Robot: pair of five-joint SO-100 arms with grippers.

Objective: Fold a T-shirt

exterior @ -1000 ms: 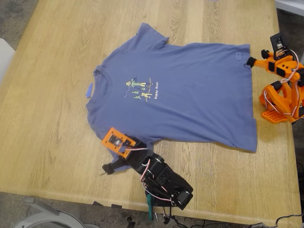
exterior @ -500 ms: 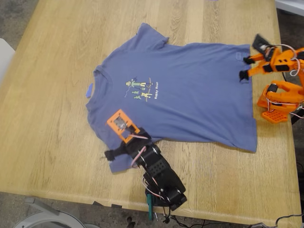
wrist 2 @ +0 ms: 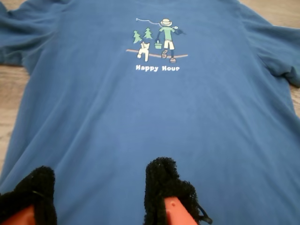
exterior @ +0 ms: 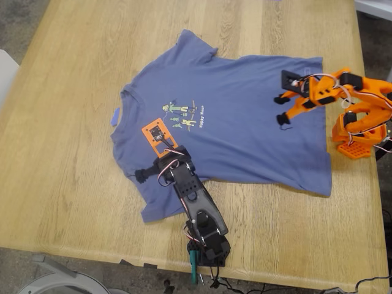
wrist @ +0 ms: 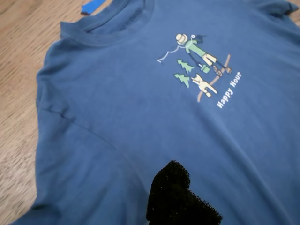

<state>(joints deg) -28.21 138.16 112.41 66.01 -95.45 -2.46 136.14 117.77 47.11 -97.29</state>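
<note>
No fold was made yet: you had the T-shirt point(exterior: 233, 122) spread flat on the bench point(exterior: 67, 159), my second hand point(exterior: 282, 108) gaping empty above it, my first hand's point(exterior: 142, 176) opening unreadable.

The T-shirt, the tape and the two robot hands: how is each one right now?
T-shirt: spread flat on the table, print up, not folded yet.
Blue tape scrap: lying on the table beside the collar.
My first gripper: over the shirt near a sleeve; cannot tell if open.
My second gripper: open, over the shirt's lower part, holding nothing.
Table: wooden, the shirt lies on it.
</note>
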